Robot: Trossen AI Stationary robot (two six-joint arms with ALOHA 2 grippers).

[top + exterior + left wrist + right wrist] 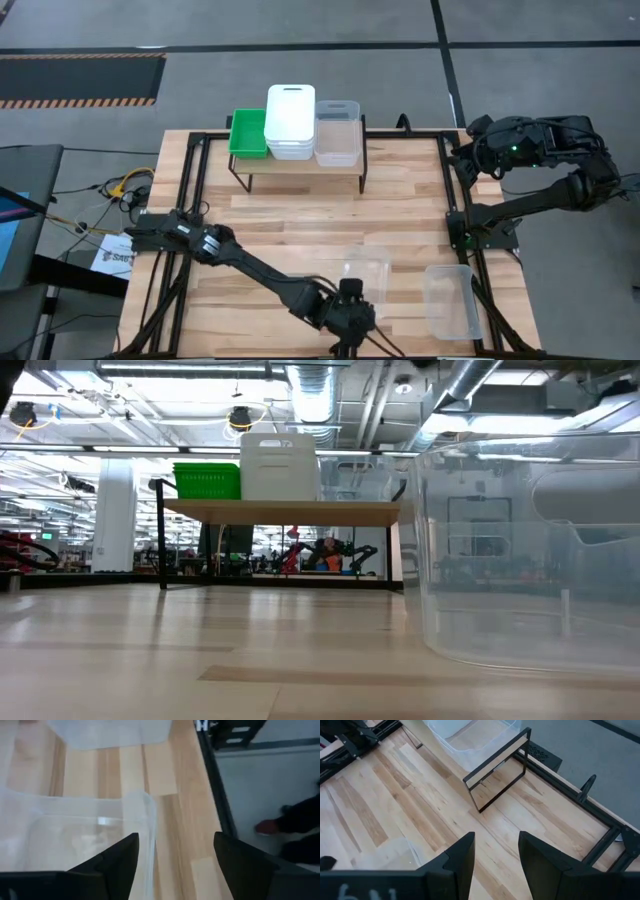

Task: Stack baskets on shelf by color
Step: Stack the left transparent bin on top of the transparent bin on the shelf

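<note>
The left end effector is moving, part open, above a clear basket's wall near the surface's front edge; it should come down before closing. The right end effector waits parted, holding nothing.

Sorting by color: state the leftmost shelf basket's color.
Bright green basket; the high view shows it best.

Clear basket cut off by right edge in low view. Shelf mostly out of frame in right wrist view. Green basket count unclear.
</note>
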